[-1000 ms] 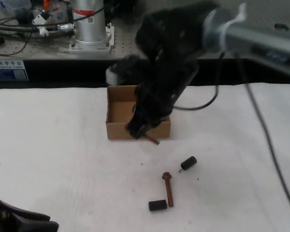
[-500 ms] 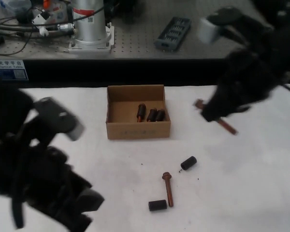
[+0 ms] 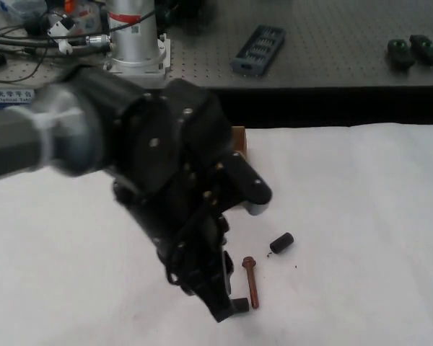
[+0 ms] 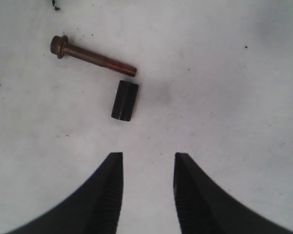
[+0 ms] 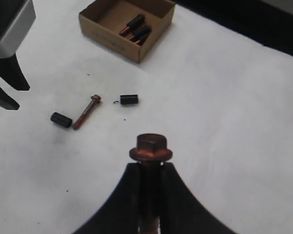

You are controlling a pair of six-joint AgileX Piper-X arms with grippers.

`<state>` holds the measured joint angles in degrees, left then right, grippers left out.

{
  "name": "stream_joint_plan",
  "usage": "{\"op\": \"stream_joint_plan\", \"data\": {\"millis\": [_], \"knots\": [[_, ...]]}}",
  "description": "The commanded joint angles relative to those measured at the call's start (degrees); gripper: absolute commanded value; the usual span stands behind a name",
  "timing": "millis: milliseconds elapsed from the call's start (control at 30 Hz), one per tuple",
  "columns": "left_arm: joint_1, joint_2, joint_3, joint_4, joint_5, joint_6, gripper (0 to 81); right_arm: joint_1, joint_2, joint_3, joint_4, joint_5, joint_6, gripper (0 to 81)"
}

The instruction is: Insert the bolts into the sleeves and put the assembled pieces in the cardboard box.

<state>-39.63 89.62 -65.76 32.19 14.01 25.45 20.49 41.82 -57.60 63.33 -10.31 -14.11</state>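
My left gripper (image 4: 147, 158) hangs open well above the white cloth, a short way from a black sleeve (image 4: 125, 100) that lies beside the threaded end of a copper bolt (image 4: 93, 56). In the high view the left arm (image 3: 166, 166) covers most of the cardboard box (image 3: 238, 140); the bolt (image 3: 251, 281) and a second sleeve (image 3: 281, 243) lie to its right. My right gripper (image 5: 150, 168) is shut on another copper bolt (image 5: 150, 148), head up, held high over the cloth. The box (image 5: 107, 41) holds three assembled pieces (image 5: 136, 27).
A dark bench with holes runs along the back, carrying a metal post (image 3: 133, 36), cables and a blue tray (image 3: 257, 48). White cloth (image 3: 361, 216) covers the working area, open to the right of the loose parts.
The left arm swung in from the lower left to the middle of the bench, hiding the box. The right arm carried its bolt off to the right, out of the high view.
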Motion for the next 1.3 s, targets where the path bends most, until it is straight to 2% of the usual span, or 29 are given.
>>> {"op": "stream_joint_plan", "data": {"millis": [0,367,467,633,867,1267], "knots": [[-2.2,9.6,-9.4,6.4,-3.9,5.1,25.5,-0.7,-8.4,3.9,-1.1,3.9,1.9,2.0],[-2.4,18.3,-11.7,8.1,-5.6,9.4,25.5,-0.7,-22.3,10.1,-0.3,4.3,9.6,2.0],[-2.4,19.3,-11.7,8.1,-7.8,11.9,25.5,-0.7,-22.8,10.3,1.3,4.3,9.6,2.0],[-2.4,20.0,-11.7,6.7,-7.8,16.2,25.5,-0.7,-22.8,10.6,3.6,4.3,9.4,2.0],[-2.4,20.0,-11.7,1.1,-7.8,17.4,25.5,-0.7,-22.8,10.6,3.6,4.3,9.4,2.0],[-3.0,21.6,-12.5,0.6,-7.5,17.4,25.5,-0.7,-22.8,10.6,3.6,4.3,9.4,2.0]]}}
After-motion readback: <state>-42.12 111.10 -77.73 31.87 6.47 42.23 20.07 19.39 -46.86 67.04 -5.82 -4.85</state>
